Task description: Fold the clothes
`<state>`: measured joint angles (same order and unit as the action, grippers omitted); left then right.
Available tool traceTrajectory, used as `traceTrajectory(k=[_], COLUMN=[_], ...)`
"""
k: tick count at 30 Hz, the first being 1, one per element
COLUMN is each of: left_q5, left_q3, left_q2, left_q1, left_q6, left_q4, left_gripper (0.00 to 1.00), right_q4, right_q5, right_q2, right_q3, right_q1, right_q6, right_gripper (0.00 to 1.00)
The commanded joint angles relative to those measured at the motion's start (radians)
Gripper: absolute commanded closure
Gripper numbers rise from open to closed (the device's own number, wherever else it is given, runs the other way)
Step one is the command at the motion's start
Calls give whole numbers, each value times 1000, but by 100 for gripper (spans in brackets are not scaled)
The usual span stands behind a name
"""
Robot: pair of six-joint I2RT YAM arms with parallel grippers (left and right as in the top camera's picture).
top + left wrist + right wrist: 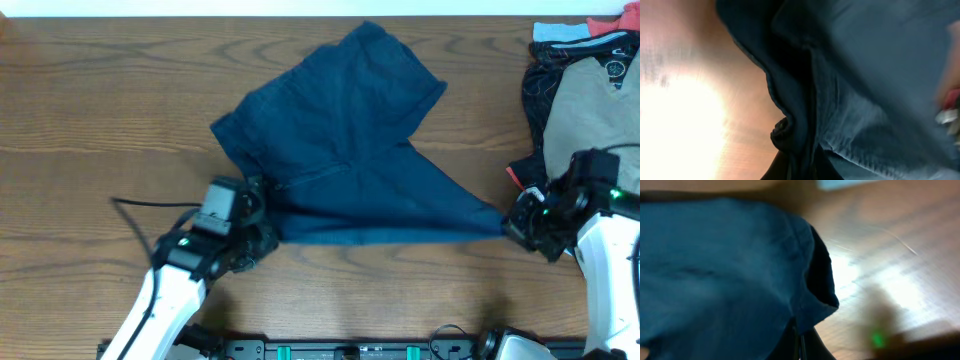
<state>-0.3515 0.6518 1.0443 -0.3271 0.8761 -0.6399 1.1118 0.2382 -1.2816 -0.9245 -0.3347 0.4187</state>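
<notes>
Bare wooden table (90, 120), left gripper (262, 228) clamped on the near-left corner of the navy shorts (340, 150), shorts spread mid-table, near edge stretched taut, right gripper (512, 230) pinching the opposite corner, beige garment (590, 115) lying on black patterned garment (545, 85) just beyond, far right.

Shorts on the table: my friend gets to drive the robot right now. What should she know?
Left gripper: shut on the shorts at their near left corner.
Right gripper: shut on the near right corner.
Shorts: on the table, near edge stretched taut between the two grippers, the rest spread rumpled toward the far side.
Other clothes: piled at the far right, apart from the shorts.
Done: both corners gripped, edge pulled straight.
Left: no neat fold yet. Probably carry the held edge over the far part, lay it flat, then let go.
</notes>
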Motion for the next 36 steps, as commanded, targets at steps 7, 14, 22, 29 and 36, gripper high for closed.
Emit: traceTrajectory(k=[7, 14, 22, 29, 36], left_q5=[98, 99, 116, 269, 372], left_q3=[55, 90, 143, 177, 183], left_q2=[-222, -349, -373, -357, -283], left_q1=[101, 101, 101, 101, 101], left_q6=[-37, -37, -172, -307, -394], left_q4=[26, 13, 15, 21, 13], left_gripper=[94, 94, 94, 94, 94], right_q4=[44, 156, 222, 182, 68], right_q5=[43, 39, 48, 55, 39], right_q2=[14, 14, 14, 14, -10], right_q3=[-320, -506, -624, -629, -629], right_q1=[54, 54, 54, 104, 210], right_q6=[-102, -151, -254, -328, -376], right_gripper=[99, 99, 99, 99, 99])
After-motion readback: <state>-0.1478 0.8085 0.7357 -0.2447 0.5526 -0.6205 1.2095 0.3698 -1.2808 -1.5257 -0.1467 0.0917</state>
